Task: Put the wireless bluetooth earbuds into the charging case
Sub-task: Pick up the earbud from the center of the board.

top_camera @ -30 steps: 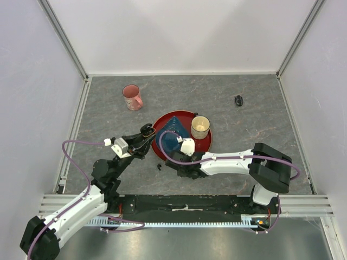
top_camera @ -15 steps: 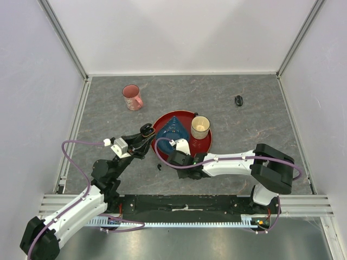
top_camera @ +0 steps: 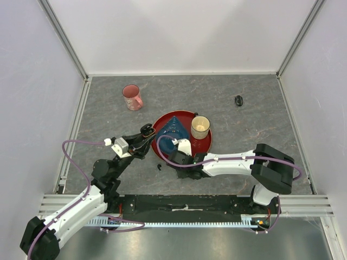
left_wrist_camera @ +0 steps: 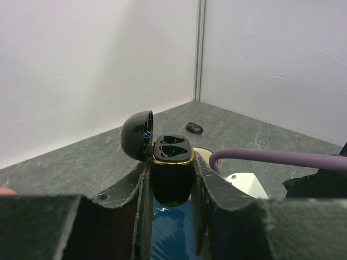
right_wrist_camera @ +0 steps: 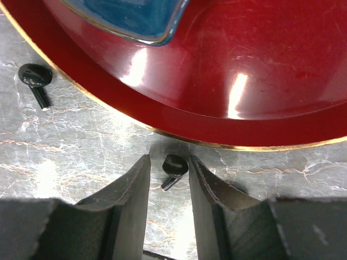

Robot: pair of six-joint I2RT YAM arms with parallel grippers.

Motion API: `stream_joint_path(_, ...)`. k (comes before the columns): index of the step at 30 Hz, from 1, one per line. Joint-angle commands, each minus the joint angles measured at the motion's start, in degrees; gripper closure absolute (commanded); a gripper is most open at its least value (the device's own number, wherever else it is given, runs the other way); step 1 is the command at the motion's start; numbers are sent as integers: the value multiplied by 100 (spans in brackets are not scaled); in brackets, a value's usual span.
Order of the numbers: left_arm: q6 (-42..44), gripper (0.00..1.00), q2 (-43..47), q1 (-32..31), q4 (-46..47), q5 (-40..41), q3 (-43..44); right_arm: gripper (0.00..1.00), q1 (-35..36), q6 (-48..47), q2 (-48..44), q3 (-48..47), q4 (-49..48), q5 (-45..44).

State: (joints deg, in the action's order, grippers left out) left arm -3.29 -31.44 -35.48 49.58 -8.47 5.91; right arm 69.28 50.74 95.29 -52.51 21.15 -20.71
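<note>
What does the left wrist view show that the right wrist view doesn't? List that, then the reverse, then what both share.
Left wrist only: the left gripper shut on the open charging case, both sockets empty; a second black case far back on the table.
Right wrist only: the right gripper open around one earbud lying on the table beside the red plate, and another earbud off to the left.
Both: the table and the blue dish.

Black charging case (left_wrist_camera: pixel 172 173) upright, lid open (gold rim), stemmed earbud (right_wrist_camera: pixel 174 167) flat on table (right_wrist_camera: pixel 81 141), second earbud (right_wrist_camera: pixel 35 78) well apart
</note>
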Motion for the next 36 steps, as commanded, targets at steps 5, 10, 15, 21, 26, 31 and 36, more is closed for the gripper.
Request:
stream_joint_path(5,241,98,50,-20,175,161,15,60,33,823,51,-303,679,-249)
stream_joint_path(10,250,98,24,-11,157,161,33,60,42,964,113,-374,821,-407)
stream_joint_path(15,259,98,-2,-20,157,170,50,56,42,1096,192,-497,821,-416)
stream_joint_path(21,259,98,-29,-20,131,179,68,55,16,1289,254,-523,768,-302)
stream_joint_path(26,259,98,-11,-20,131,179,68,57,-2,1429,263,-462,768,-214)
stream_joint_path(31,250,98,-29,-20,122,179,59,60,-11,1553,236,-383,803,-241)
stream_joint_path(36,232,98,-38,-11,131,188,59,63,-2,1614,210,-348,838,-293)
